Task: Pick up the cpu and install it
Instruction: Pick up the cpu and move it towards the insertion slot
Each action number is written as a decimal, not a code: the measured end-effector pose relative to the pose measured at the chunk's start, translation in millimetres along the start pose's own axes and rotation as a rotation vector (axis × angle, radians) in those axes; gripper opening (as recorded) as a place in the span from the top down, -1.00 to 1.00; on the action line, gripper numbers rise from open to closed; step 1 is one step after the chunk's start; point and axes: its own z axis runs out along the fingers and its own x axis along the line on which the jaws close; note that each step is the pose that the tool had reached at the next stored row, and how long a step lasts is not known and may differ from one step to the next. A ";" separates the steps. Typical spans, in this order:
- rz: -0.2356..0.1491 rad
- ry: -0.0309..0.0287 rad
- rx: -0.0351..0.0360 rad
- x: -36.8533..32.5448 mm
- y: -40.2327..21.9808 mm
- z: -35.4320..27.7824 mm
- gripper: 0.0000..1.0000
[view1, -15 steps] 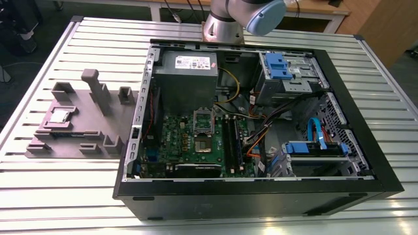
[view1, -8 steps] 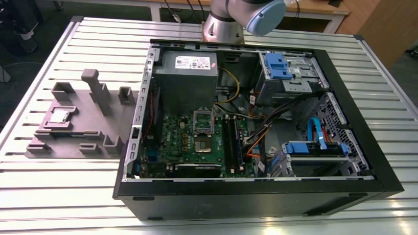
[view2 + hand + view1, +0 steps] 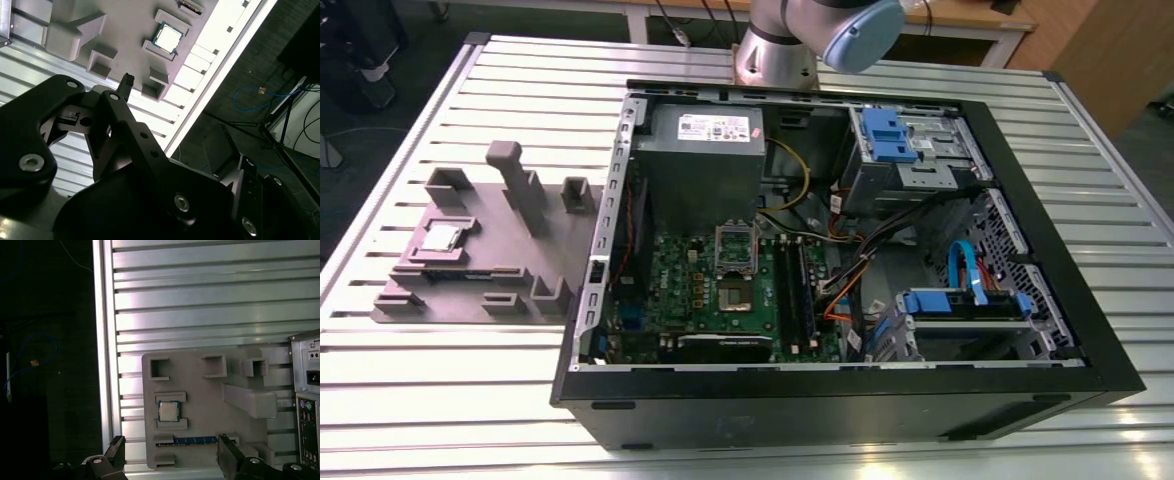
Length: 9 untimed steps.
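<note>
Fingers (image 3: 117,450) of the gripper (image 3: 171,440) stand spread wide, gripping nothing, over the grey fixture (image 3: 200,405). From the exterior view's left: the slatted table (image 3: 520,90) and its edge, then the fixture with the cpu (image 3: 444,237) flat in its recess and bare slats around it, then the open computer case (image 3: 854,400), its walls raised round the motherboard (image 3: 687,280).

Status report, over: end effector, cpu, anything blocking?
Open end effector, empty, above the grey tray. The cpu sits in its tray pocket, untouched. Nothing over it.
</note>
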 end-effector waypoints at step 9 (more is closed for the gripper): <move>-0.017 0.0050 0.0007 -0.4 -1.4 11.6 -0.65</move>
